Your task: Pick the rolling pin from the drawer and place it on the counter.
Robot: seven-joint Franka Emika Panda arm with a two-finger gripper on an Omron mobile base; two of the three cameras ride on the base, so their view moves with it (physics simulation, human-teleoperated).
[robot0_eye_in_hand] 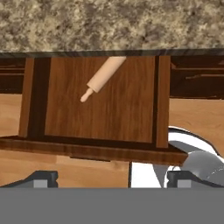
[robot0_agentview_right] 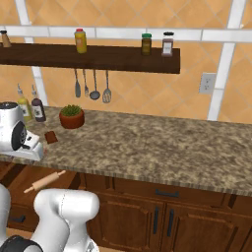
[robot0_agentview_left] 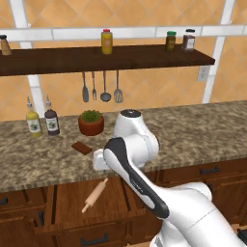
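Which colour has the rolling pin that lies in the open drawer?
Light tan wood, the rolling pin; the left base view shows it best.

Potted plant (robot0_agentview_left: 90, 122) (beside bottles (robot0_agentview_left: 42, 119))

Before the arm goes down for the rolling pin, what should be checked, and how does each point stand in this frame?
1. Drawer pulled open: ok.
2. Rolling pin lying loose on the drawer floor, nothing on it: ok.
3. Whole pin exposed: not ok; in the hand view its far end runs under the counter edge.
4. Gripper open: ok, the tips stand wide apart.
5. Gripper above the pin: not ok, the pin lies off centre.
6. Landing room beside the dark bar: ok.
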